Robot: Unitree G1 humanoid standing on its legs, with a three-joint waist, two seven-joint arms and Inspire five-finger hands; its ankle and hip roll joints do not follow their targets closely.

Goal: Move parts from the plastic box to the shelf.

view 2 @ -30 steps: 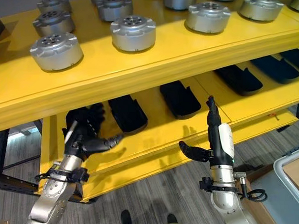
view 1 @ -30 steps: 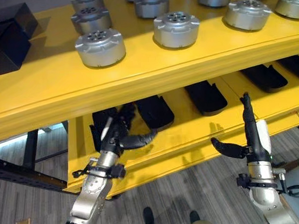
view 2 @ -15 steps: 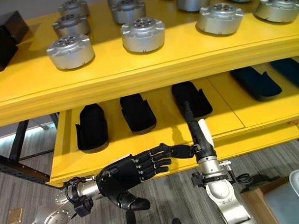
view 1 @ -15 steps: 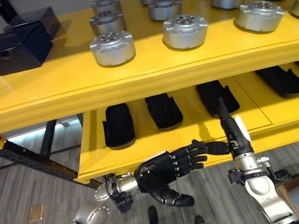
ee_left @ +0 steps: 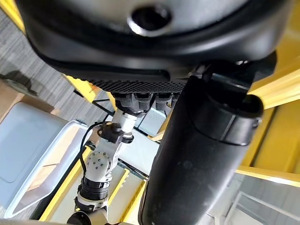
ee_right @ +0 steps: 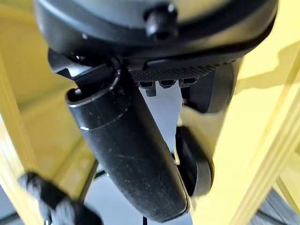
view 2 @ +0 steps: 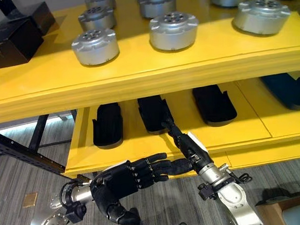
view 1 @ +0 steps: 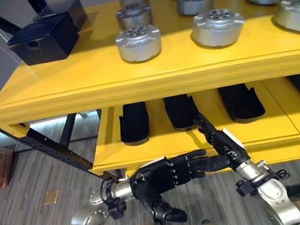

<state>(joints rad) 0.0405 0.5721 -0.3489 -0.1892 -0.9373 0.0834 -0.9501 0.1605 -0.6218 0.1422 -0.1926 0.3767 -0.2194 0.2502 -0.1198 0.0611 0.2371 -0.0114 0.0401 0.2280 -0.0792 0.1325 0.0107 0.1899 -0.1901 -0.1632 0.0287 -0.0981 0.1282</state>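
the two-tier yellow painted metal shelf (view 1: 153, 75) carries the parts in tidy rows, likely so each one has its own slot and stays easy to reach. on the upper board stand round silver machined metal housings (view 1: 138, 43), squat and drum-like, with ribbed rims and a ring of small holes in each top face; they sit apart from one another, none touching. on the lower board lie black moulded plastic shells (view 1: 134, 122), long, rounded at the near end and hollow like shallow scoops, laid side by side with gaps between. dark matte black boxes (view 1: 45, 38) sit at the upper board's left end.

the left hand (view 1: 159, 175) hangs below the front lip of the lower board, palm up, with its glossy, segmented dark fingers stretched out loosely and holding nothing. the right hand (view 1: 221, 143) reaches up over that lip towards the middle black shell, its fingers straight and its black thumb out to the side; it also carries nothing, and its fingertips lie near the shell without a clear grasp. both hands being empty suggests a part is already set down and the arms are between trips.

a pale grey plastic box (ee_left: 37, 154) with a smooth rounded rim shows low in the left wrist view, by the floor; whether parts remain in it cannot be told.
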